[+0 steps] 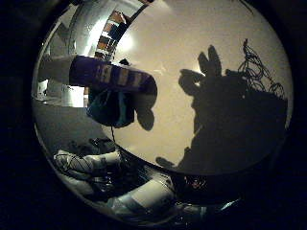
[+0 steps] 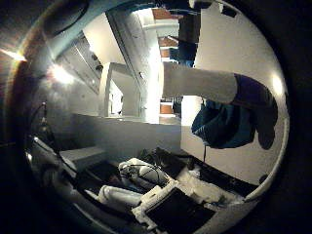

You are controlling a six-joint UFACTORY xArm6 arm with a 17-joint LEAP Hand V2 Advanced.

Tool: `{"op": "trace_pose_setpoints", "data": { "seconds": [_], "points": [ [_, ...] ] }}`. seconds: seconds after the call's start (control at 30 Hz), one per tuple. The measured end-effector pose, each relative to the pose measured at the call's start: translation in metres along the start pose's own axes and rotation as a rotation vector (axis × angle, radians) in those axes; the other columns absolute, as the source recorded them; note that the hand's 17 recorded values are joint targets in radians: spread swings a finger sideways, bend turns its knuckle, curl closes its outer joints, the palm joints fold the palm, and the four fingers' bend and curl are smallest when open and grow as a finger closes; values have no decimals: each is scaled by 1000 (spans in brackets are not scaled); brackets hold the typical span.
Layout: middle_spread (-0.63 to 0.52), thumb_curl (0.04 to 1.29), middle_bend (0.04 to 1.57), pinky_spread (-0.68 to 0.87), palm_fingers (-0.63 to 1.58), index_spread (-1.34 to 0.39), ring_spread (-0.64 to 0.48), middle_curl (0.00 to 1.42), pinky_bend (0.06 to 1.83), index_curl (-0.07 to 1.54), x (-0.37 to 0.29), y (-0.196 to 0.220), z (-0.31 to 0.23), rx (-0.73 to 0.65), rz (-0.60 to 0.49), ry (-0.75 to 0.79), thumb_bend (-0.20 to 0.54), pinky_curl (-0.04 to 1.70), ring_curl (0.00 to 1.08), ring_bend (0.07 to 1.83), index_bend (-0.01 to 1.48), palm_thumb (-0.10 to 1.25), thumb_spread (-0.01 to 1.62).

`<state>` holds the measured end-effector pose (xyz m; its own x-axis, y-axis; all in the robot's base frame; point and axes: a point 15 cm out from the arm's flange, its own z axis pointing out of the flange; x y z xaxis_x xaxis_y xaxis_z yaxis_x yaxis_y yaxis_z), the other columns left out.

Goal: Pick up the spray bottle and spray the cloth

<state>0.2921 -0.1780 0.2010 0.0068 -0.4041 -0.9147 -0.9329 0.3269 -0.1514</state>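
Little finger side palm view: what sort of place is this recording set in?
Probably an indoor lab or workroom: a white table carries a spray bottle and a teal cloth, with shelving behind and white equipment crowding the table's edge.

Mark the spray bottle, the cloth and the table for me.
spray bottle (image 1: 112,76), little finger side palm view, on its purple labelled body.
cloth (image 2: 222,127), thumb side palm view, on the middle of the teal folds.
table (image 1: 192,43), little finger side palm view, on bare white top.

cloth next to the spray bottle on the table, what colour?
Teal-blue crumpled cloth, beside the white spray bottle with purple label; clearest in the thumb side palm view.
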Motion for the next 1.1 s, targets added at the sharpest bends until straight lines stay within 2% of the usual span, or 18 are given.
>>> {"op": "trace_pose_setpoints", "data": {
  "seconds": [0.47, 0.6, 0.67, 0.73, 0.83, 0.9, 0.97, 1.0, 1.1],
  "points": [
    [107, 312, 285, 261, 143, -131, 146, 356, 260, 261, -22, -22, 59, -85, -63, -31, -29, 315, 265, 318, 150, 560, 887],
    [37, 318, 367, 253, 246, -127, 114, 384, 218, 262, -20, -26, 83, -100, -69, -17, -27, 305, 276, 370, 152, 595, 876],
    [-20, 320, 422, 222, 334, -135, 82, 407, 212, 258, -25, -28, 95, -109, -75, -34, -27, 299, 294, 440, 145, 611, 871],
    [-102, 324, 509, 155, 489, -164, -8, 452, 218, 260, -29, -30, 109, -109, -77, -48, -24, 292, 335, 590, 154, 640, 864],
    [-207, 330, 629, 34, 712, -231, -137, 540, 333, 285, -29, -35, 121, -88, -75, -50, -22, 316, 421, 793, 183, 689, 856],
    [-264, 336, 670, -97, 860, -287, -204, 602, 512, 328, -32, -37, 126, -88, -77, -55, -20, 367, 480, 904, 214, 733, 850],
    [-288, 340, 708, -197, 970, -332, -232, 653, 637, 379, -34, -40, 128, -80, -76, -60, -19, 422, 514, 950, 275, 771, 846],
    [-293, 343, 742, -240, 1081, -351, -236, 681, 706, 414, -35, -42, 128, -69, -74, -66, -18, 453, 530, 976, 327, 795, 846],
    [-277, 351, 852, -304, 1198, -366, -231, 758, 875, 558, -42, -48, 132, -31, -62, -102, -17, 557, 580, 1054, 524, 869, 847]
  ]
}}
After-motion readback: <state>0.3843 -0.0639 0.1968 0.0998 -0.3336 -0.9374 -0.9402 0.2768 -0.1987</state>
